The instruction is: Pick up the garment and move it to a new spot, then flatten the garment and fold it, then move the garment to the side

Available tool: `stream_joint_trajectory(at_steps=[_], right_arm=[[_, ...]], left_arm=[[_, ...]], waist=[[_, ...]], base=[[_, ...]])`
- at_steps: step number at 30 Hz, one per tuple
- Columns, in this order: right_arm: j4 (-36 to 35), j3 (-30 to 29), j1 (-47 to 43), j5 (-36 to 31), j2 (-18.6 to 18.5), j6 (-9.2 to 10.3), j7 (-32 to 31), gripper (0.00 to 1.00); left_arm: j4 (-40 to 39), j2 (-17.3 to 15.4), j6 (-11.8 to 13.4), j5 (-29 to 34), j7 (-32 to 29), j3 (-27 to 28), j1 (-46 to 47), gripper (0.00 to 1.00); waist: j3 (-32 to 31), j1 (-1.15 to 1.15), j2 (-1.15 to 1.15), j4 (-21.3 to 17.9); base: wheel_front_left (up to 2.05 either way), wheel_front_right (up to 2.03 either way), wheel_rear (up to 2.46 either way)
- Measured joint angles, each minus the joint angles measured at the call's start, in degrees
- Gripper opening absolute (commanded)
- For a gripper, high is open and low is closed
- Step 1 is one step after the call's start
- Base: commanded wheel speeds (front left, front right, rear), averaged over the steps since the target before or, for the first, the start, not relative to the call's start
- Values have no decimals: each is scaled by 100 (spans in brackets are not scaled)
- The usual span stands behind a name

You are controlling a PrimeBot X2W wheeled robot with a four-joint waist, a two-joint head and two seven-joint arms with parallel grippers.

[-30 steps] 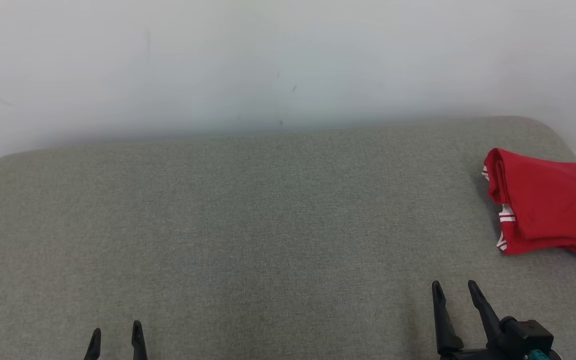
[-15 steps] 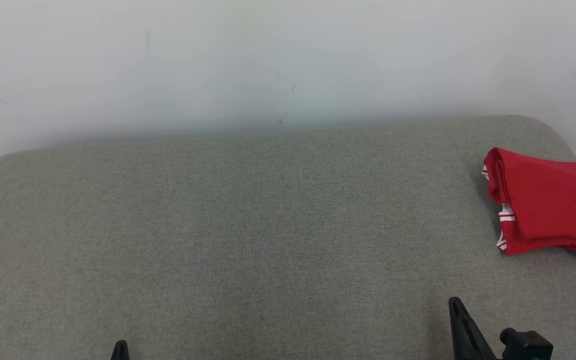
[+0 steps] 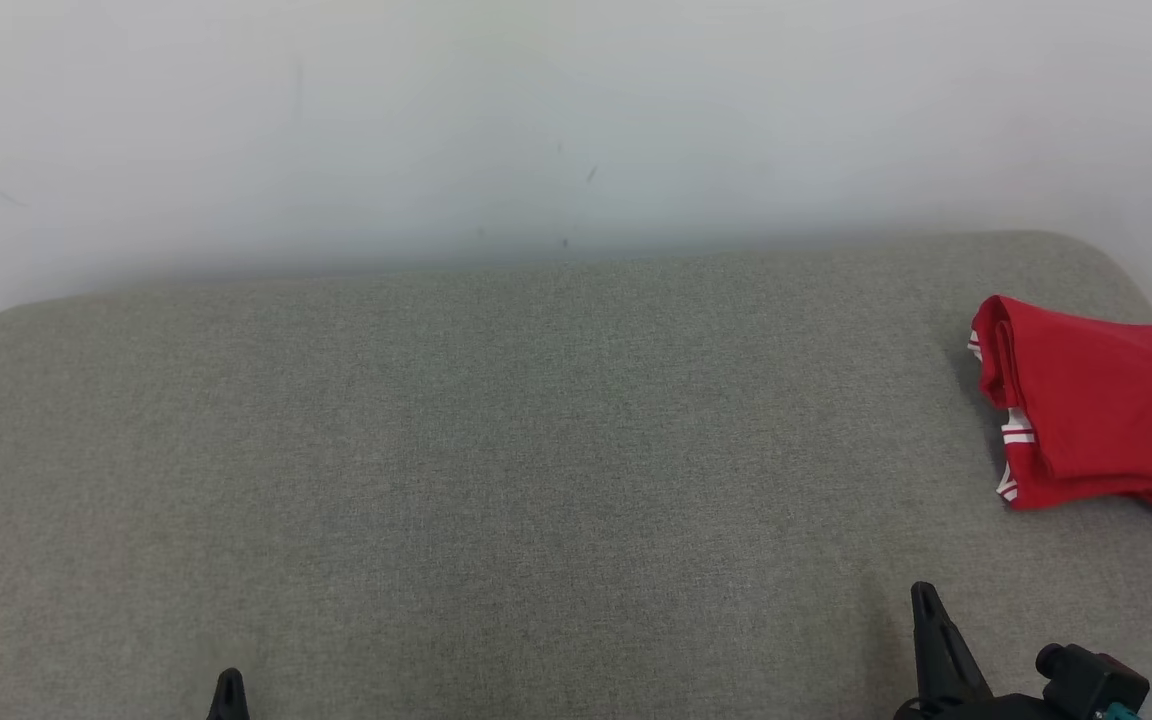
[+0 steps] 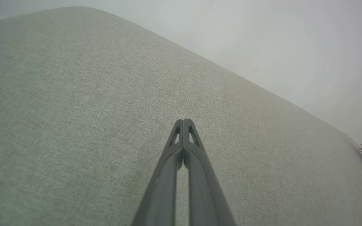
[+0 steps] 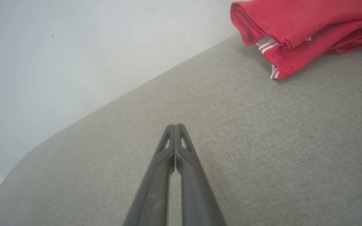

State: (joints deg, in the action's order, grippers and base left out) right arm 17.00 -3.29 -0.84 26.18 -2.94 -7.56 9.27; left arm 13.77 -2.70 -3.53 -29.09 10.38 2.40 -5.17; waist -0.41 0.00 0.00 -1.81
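At the lower left of the head view we see the tip of our left gripper (image 3: 229,682) poking up from the bottom edge, over the grey padded surface (image 3: 496,450). Our left wrist view shows its two long dark fingers pressed together at their tips, clenched on nothing, with bare grey fabric beneath them.

Moving right, the padded surface stretches wide, its weave even and its far corners rounded. It meets a plain white wall (image 3: 576,120) along the back.

Further right, near the bottom edge, our right gripper (image 3: 923,600) rises as one dark point with a black wrist part beside it. In the right wrist view its fingers too are closed tight against each other, grasping nothing, and they are apart from the cloth.

At the far right lies the garment (image 3: 1101,405), resting on the surface near its right end, well apart from both grippers. It is bright red and folded into a thick, roughly square bundle of several layers. Its left side is a rounded, rolled fold, and white trim with thin red stripes peeks out between the layers along that side. Its top face looks smooth, while the lower right edge is a little rumpled. The picture's right border cuts off its far side, so we cannot tell how far it reaches.
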Motion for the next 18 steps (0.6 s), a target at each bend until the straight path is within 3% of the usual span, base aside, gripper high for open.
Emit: stream_joint_trajectory(at_steps=[18], right_arm=[[-71,-75,154,1616,0,0,-380,0]], left_arm=[[0,-1,-97,-1536,-407,97,271,0]], waist=[[10,1,0,30]], base=[[0,0,0]])
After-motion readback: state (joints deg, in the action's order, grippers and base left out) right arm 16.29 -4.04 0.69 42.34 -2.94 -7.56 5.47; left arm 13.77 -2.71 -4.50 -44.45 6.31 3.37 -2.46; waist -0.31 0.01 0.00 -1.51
